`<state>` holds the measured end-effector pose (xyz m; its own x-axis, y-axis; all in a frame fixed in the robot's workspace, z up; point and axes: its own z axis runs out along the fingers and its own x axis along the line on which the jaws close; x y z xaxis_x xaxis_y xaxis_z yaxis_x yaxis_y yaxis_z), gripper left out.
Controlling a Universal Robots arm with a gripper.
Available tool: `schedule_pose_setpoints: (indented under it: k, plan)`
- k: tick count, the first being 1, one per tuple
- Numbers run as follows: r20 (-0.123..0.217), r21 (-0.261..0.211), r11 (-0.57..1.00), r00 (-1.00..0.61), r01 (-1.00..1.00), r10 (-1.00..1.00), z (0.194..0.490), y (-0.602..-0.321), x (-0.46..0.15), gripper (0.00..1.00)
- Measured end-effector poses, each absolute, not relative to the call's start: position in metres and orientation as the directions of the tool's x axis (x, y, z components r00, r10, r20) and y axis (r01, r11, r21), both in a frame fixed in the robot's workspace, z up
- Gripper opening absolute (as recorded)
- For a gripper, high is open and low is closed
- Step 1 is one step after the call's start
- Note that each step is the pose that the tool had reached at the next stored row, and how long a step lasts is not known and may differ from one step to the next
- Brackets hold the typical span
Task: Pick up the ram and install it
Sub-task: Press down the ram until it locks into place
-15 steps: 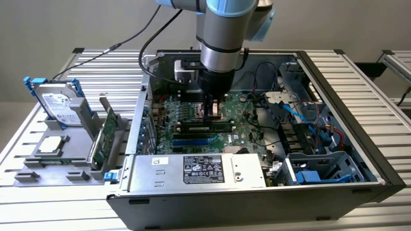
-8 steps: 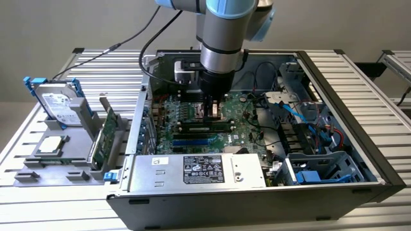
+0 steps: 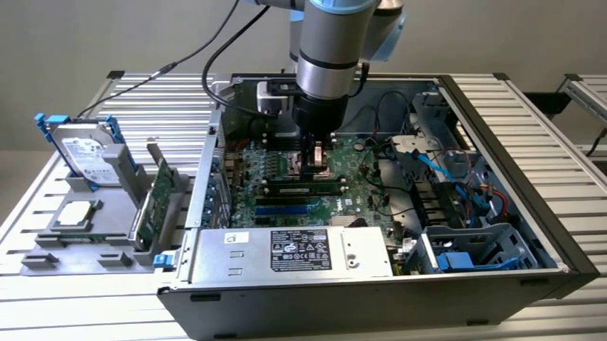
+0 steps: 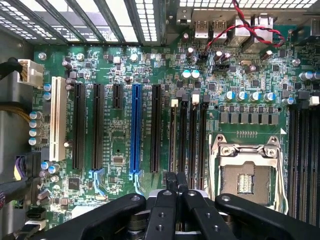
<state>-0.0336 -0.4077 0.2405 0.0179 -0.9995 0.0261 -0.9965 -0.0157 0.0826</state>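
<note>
Oblique overview; wrist close above motherboard

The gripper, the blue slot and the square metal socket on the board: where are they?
gripper (image 4: 176, 181), wrist view, at its closed fingertips.
blue slot (image 4: 136, 130), wrist view, midway along its length.
square metal socket (image 4: 246, 172), wrist view, on its central contact area.

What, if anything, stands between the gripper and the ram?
Nothing visible. The shut gripper hangs over the motherboard by the CPU socket, and the ram sits along the memory slots just beside it, with only bare board between.
</note>
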Motion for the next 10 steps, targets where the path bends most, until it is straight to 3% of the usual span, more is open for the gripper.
schedule_pose_setpoints:
  k: [10]
  plan:
    - [0.026,0.083,-0.016,0.018,-0.996,-0.999,0.2406,-0.4077,-0.0336,0.11]
